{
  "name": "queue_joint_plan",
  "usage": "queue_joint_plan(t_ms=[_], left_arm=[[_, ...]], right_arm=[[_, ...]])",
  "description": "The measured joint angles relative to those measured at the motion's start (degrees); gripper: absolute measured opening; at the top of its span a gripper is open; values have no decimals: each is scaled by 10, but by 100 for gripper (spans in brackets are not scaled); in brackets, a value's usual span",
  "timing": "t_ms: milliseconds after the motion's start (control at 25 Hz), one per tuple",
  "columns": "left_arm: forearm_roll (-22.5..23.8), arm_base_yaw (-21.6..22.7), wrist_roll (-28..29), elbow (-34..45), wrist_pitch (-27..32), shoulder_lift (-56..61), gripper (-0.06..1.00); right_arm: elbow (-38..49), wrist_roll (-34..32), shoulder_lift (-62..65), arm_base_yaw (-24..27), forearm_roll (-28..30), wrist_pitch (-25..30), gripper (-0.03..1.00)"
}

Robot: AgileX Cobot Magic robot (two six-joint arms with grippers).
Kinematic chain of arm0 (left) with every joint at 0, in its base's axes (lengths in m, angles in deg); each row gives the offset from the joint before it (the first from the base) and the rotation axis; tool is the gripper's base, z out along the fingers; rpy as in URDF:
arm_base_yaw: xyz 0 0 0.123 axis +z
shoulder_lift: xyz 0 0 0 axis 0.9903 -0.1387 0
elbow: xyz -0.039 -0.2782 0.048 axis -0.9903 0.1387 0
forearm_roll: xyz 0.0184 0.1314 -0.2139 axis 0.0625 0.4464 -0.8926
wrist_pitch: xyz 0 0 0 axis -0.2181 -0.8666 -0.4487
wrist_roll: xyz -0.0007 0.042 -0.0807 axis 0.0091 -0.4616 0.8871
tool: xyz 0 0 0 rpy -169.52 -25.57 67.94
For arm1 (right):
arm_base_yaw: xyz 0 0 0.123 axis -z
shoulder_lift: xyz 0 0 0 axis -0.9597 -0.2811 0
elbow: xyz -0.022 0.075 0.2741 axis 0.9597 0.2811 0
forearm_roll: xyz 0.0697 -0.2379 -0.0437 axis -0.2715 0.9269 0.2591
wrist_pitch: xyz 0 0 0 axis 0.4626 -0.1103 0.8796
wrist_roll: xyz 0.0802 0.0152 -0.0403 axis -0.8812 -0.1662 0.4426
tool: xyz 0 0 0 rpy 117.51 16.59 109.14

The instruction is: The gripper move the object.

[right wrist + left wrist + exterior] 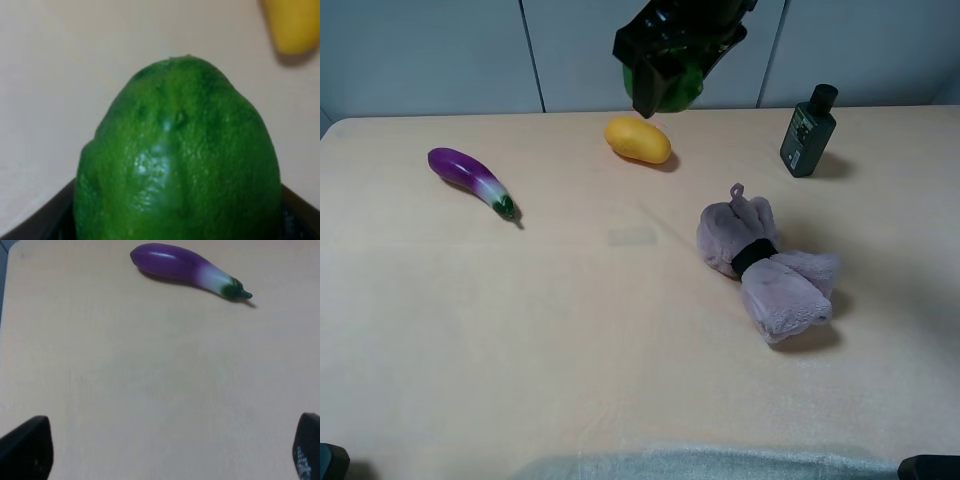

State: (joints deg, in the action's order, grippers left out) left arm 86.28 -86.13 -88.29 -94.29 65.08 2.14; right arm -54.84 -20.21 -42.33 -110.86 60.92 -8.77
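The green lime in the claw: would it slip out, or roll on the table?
The lime has dimpled skin, so the claw probably holds it fine, though its gloss hints it could slip. It's roundish, so on the flat table it would likely roll.

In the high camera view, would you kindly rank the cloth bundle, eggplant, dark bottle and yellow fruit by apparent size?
1. cloth bundle, clearly largest.
2. eggplant and dark bottle, too alike to rank.
3. yellow fruit, smallest.
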Motion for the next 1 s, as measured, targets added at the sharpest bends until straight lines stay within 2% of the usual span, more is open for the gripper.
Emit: queue_joint_plan(t_ms=[1000], left_arm=[[0, 0, 0, 0, 0, 0, 95]], right_arm=[[0, -3, 24, 255, 11, 0, 48]])
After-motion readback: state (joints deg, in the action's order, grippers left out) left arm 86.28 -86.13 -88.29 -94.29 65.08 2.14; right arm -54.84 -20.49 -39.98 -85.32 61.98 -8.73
